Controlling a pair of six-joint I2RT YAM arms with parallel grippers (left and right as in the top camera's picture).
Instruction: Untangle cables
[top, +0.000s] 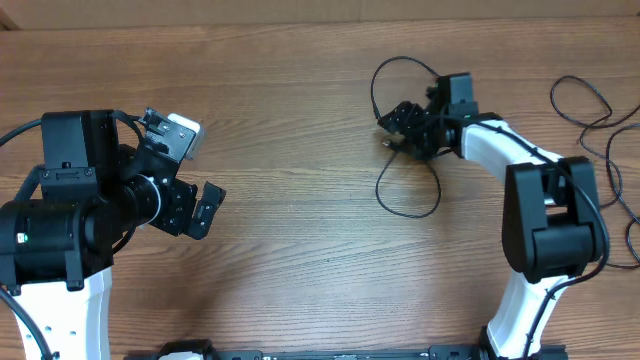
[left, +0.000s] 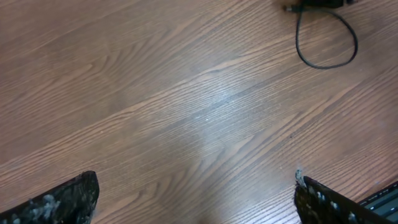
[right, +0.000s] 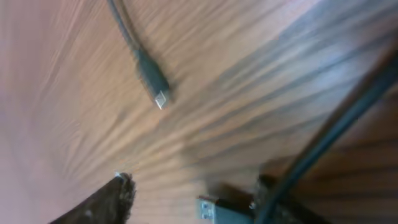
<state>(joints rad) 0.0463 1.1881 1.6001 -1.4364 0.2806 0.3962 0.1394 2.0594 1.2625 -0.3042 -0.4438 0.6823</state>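
While the thin black looped cables (top: 378, 190) lie tangled upper right, the task seems barely begun; right pincer (top: 397, 130) and left pincer (left: 196, 179) gape empty.

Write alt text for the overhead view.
The right tool is at a looping black cable on a wooden table. The left tool hangs open over bare wood; more cable trails at the right edge.

Left gripper (top: 203, 168) sits near left, jaws wide apart. Right arm reaches far, right of centre; right gripper (top: 398, 128) low, jaw state unclear.
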